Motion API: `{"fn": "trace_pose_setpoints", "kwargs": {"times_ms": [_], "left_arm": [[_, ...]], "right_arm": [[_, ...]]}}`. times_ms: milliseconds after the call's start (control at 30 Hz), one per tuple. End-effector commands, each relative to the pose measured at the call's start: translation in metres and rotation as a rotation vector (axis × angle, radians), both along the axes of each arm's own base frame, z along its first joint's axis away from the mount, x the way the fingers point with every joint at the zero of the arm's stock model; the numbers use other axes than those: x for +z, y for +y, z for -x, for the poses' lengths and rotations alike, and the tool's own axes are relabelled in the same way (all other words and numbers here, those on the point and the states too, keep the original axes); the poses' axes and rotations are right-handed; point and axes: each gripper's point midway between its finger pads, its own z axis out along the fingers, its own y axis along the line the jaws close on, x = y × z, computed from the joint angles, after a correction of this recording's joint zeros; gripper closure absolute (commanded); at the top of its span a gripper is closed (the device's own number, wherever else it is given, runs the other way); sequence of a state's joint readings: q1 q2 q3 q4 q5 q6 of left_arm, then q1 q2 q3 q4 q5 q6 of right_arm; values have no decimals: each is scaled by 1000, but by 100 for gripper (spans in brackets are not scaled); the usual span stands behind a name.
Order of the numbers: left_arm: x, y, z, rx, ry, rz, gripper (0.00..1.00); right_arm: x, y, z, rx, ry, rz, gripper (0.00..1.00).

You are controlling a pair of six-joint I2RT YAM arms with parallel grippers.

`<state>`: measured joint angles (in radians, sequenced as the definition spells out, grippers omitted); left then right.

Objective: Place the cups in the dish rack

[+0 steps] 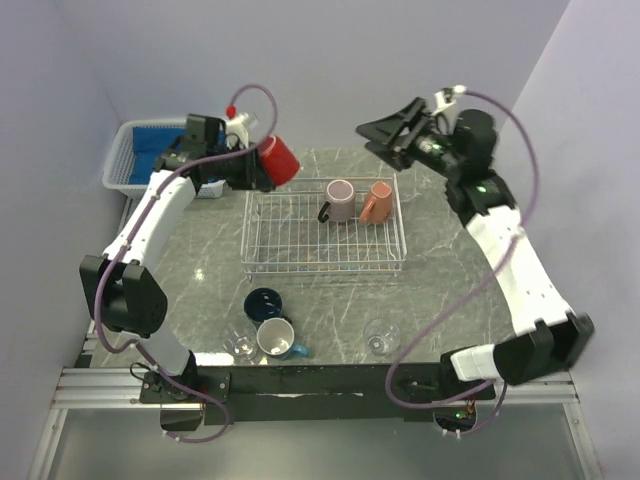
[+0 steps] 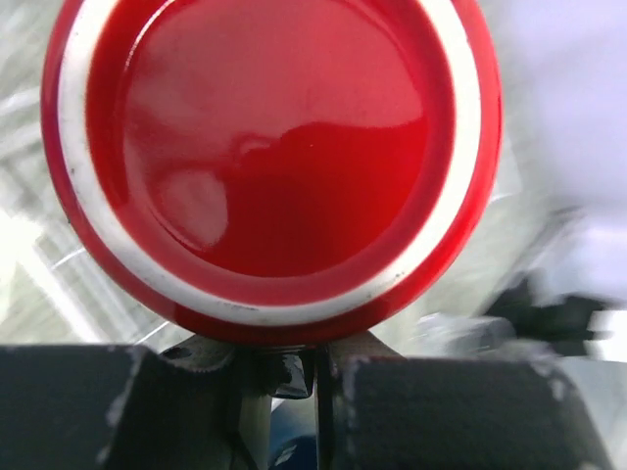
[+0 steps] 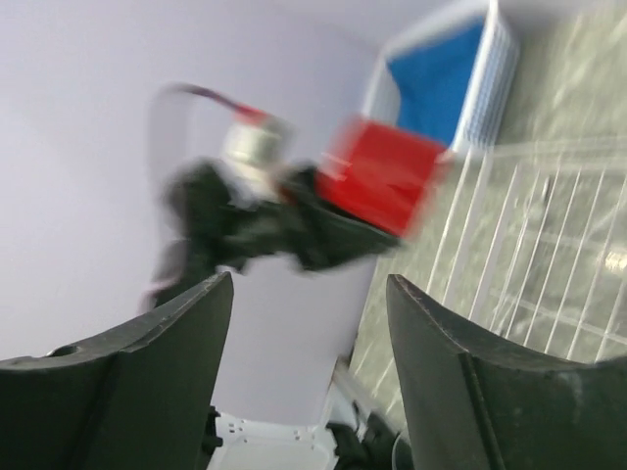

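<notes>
My left gripper (image 1: 255, 168) is shut on the red mug (image 1: 278, 158) and holds it tilted in the air over the back left corner of the white wire dish rack (image 1: 262, 232). In the left wrist view the mug's underside (image 2: 269, 157) fills the frame above the closed fingers (image 2: 392, 392). A mauve mug (image 1: 340, 200) and a salmon-orange mug (image 1: 377, 202) stand in the rack's back right. My right gripper (image 1: 385, 135) is open and empty, raised behind the rack; its view shows the red mug (image 3: 382, 176) and the rack (image 3: 529, 245).
On the table in front of the rack stand a navy mug (image 1: 263, 303), a light blue mug (image 1: 277, 339) and two clear glass cups (image 1: 240, 346) (image 1: 381, 338). A white plastic basket with blue cloth (image 1: 140, 150) sits at the back left.
</notes>
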<state>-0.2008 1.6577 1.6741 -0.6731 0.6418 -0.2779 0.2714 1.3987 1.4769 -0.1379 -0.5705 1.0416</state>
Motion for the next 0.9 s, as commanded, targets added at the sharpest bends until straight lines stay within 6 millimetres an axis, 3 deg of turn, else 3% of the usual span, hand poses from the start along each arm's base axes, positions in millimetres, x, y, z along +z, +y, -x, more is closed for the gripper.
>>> {"fn": "trace_pose_setpoints", "kwargs": {"times_ms": [0,167,367,567,867], "left_arm": [[-26,12,-3,-22,-161,-276,99],[-63,-10,-2,-70,-111,-371,99],[-98,-26,-15,-114,-123,-457,99],[-138,-29,-31,-105,-103,-527,99],[-167,-46,-49,-121,-135,-566,99]], "right_arm": [[33,-30,35,-49,-113,29,27],[21,-45,52,-76,-101,43,19],[12,-54,59,-91,-96,71,19],[12,-60,67,-101,-108,83,18],[12,-65,75,-109,-106,85,15]]}}
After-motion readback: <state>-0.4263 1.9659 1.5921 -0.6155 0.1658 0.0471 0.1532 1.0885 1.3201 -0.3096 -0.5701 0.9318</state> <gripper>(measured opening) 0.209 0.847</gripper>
